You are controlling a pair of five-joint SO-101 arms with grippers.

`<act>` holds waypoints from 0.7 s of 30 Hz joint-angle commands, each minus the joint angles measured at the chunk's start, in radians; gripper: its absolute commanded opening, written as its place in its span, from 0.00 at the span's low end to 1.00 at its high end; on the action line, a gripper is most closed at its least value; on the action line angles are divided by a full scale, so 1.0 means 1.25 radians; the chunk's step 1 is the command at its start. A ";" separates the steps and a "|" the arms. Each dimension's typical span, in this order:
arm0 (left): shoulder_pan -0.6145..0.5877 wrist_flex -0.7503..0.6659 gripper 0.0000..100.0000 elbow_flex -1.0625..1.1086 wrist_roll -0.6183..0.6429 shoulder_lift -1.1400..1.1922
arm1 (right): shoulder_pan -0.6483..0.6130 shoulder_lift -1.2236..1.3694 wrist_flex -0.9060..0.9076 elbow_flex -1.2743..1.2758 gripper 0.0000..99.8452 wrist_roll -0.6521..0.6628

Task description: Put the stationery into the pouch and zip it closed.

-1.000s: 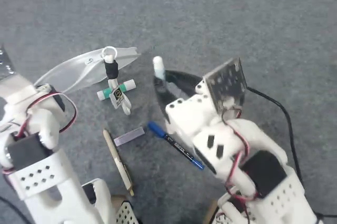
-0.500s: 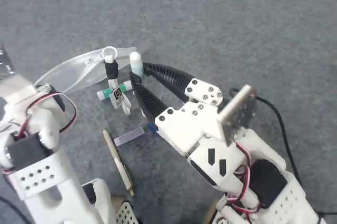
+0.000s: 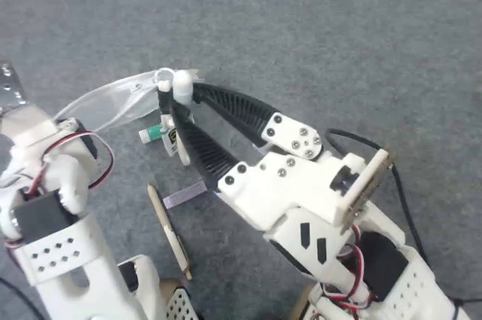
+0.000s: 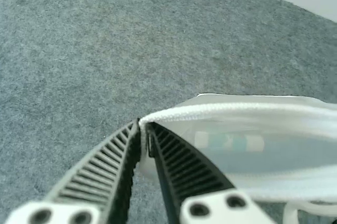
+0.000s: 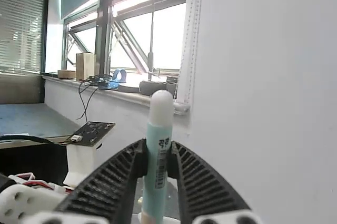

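The step in hand is loading: one piece of stationery is about to go into the pouch. The right gripper (image 3: 179,99) has its ribbed black fingers clamped on a pale teal tube with a rounded white cap (image 3: 181,82). It holds the tube just above the ring end of the clear, translucent plastic pouch (image 3: 113,102), which is held up above the grey table (image 3: 339,49).

In the left wrist view the left gripper (image 4: 143,129) has its fingers pinched narrow on the pouch's white zip edge (image 4: 237,110), holding that end in place.

A wooden pencil (image 3: 170,231), a small lilac translucent bar (image 3: 184,195) and a short green-and-white stick (image 3: 153,133) lie on the table, not yet packed.

Whether the mouth is open wide enough at the tube's end cannot be told.

The next move likely calls for:
- tilting the tube in line with the opening
- sliding its lower end between the two zip edges while the left gripper keeps the pouch from slipping
- only then parting the right fingers
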 commanded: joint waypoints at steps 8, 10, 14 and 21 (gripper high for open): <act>0.004 -0.009 0.01 -0.018 0.012 0.007 | -0.013 0.139 -0.269 -0.006 0.01 0.018; 0.004 -0.009 0.01 -0.018 0.012 0.007 | -0.012 0.163 -0.303 -0.006 0.01 0.018; 0.004 -0.009 0.01 -0.018 0.012 0.007 | -0.012 0.197 -0.359 -0.006 0.01 0.018; 0.004 -0.009 0.01 -0.018 0.012 0.007 | -0.010 0.311 -0.478 -0.006 0.01 0.022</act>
